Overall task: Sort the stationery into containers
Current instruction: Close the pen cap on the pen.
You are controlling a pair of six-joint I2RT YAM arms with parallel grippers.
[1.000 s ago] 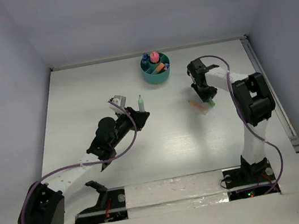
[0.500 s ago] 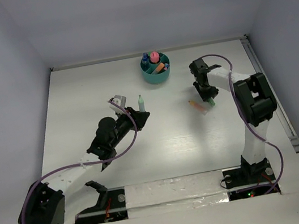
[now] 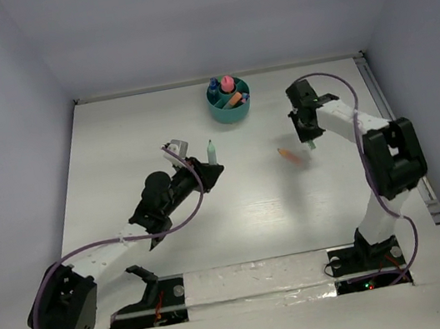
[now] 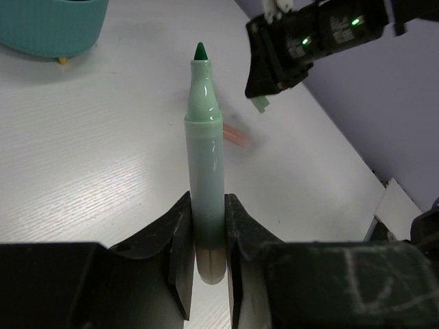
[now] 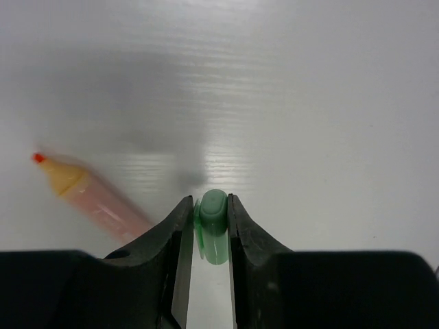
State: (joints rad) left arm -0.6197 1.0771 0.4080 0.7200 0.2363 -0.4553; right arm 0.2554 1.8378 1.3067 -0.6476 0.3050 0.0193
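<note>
White tabletop (image 3: 116, 148), pale walls. Right claw (image 3: 308, 137), clamped on green cap (image 5: 212, 214), has drawn away from orange-tipped marker (image 3: 288, 154) beside it. Left claw (image 3: 207, 173) grips uncapped green marker (image 4: 204, 157), tip up. Likely recapping before teal cup (image 3: 230, 110), well beyond both claws.

Right gripper (image 3: 309, 142) farther from orange marker (image 3: 288, 154)

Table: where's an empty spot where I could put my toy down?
Bare table lies at the far left, between the side wall and the teal cup, and across the near middle, nearer than the left gripper and the orange marker. It's crowded around the right gripper, close beside that marker.
</note>
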